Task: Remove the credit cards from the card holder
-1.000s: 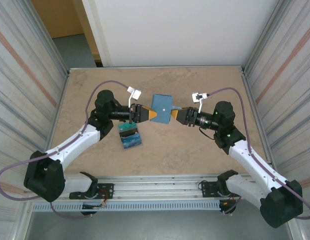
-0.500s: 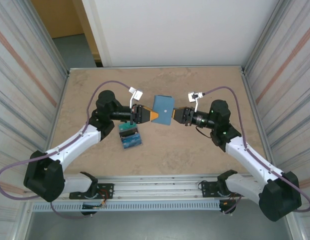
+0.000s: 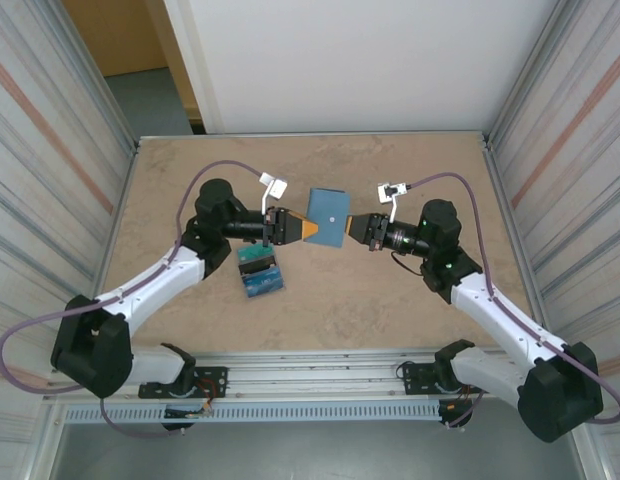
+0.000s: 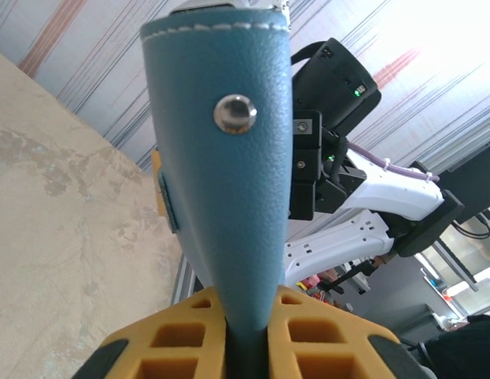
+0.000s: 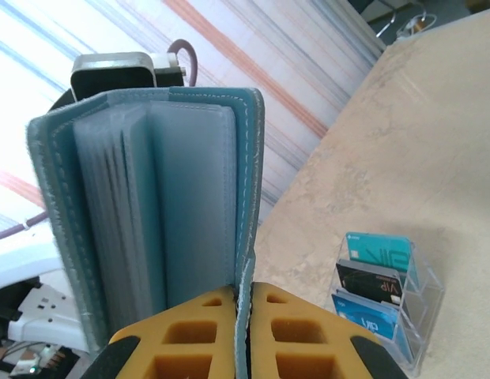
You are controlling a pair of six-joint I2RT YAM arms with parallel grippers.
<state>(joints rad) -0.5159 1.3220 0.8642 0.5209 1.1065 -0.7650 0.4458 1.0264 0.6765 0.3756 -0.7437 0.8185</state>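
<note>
The steel-blue card holder (image 3: 326, 216) hangs above the table between my two grippers. My left gripper (image 3: 308, 230) is shut on its left edge; in the left wrist view the yellow pads (image 4: 316, 332) squeeze the card holder (image 4: 221, 158) below its metal snap. My right gripper (image 3: 347, 226) is shut on the right cover; in the right wrist view its gripper (image 5: 243, 308) pinches the stitched edge of the card holder (image 5: 150, 205), whose inner sleeves fan apart. Teal, black and blue credit cards (image 5: 371, 280) stand in a clear rack (image 3: 261, 272) on the table.
The clear rack stands just below my left gripper's wrist. The tan table (image 3: 390, 300) is walled by corrugated panels (image 3: 50, 200) on both sides and a white board at the back. The arm bases and a rail (image 3: 320, 365) line the near edge.
My right gripper has shut on the card holder's right edge. The left gripper has kept its grip and barely moved.
</note>
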